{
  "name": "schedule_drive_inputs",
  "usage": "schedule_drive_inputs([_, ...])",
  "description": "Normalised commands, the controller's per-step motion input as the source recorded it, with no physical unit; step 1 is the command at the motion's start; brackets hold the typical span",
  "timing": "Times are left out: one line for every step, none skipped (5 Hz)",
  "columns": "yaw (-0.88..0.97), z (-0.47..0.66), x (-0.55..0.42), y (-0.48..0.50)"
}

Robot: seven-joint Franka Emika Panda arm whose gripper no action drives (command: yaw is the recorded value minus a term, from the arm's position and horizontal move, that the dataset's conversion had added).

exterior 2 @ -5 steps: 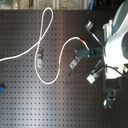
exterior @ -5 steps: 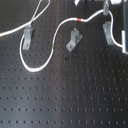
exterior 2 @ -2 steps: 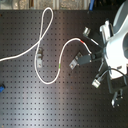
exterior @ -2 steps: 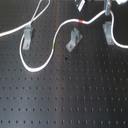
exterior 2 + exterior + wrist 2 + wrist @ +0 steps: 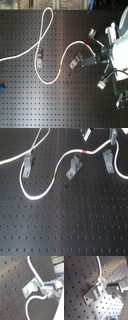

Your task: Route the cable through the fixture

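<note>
Tabletop (image 5: 75,228): black perforated board carrying three grey brackets.
Cable (image 5: 35,198): white, looping past the middle bracket (image 5: 73,169) in the first exterior view.
Pincer (image 5: 100,54): at the cable, to the right of its red band (image 5: 86,151); grip cannot be told.

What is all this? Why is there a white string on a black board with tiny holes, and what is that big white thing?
The big white thing is a robot arm. Two pictures look at the board from outside the arm. The other two come from little cameras riding on its gripper. The black board is a metal table full of holes. On it lies a long white cable with a red band and a green band. Small metal brackets stand on the board; the cable should go through them. The fingers seem to be holding the cable near the red band, but it is hard to see.
</note>
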Motion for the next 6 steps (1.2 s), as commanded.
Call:
schedule_drive_inputs([-0.34, -0.04, 0.136, -0.191])
schedule_drive_inputs([0.00, 0.00, -0.059, -0.019])
schedule_drive_inputs([-0.01, 0.31, -0.412, -0.145])
schedule_drive_inputs([0.00, 0.02, 0.000, 0.000])
schedule_drive_inputs([0.07, 0.43, -0.285, 0.057])
schedule_drive_inputs([0.29, 0.10, -0.171, 0.061])
